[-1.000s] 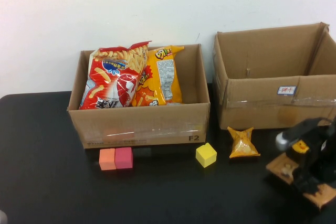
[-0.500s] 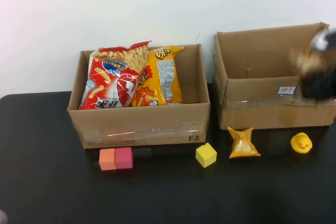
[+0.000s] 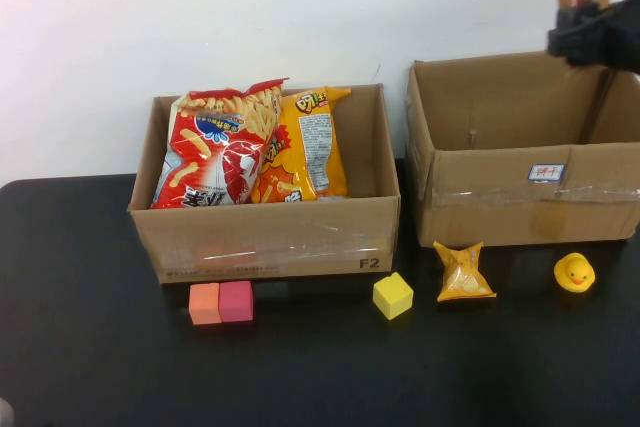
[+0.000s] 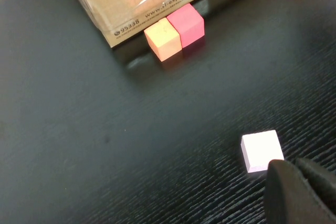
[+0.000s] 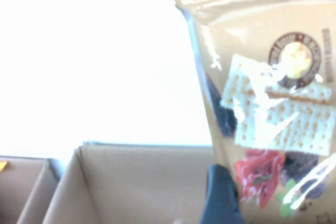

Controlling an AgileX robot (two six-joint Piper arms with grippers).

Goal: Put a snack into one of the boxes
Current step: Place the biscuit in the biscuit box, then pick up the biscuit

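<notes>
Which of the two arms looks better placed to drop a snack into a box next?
The right. Its end effector already holds a cracker packet raised above the right box. The left end effector sits low over the table near a pale block, holding nothing visible.

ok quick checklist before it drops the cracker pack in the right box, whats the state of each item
1. Cracker pack held by right end effector: ok.
2. Right end effector above the right box, at its far right corner: ok.
3. Pack centred over the opening: cannot tell.
4. Right box has room: ok, the visible inside shows nothing.
5. Duck and small orange packet on the table in front of the box, clear of the drop: ok.
6. Left end effector low over the table near a pale block, far from the boxes: ok.
</notes>
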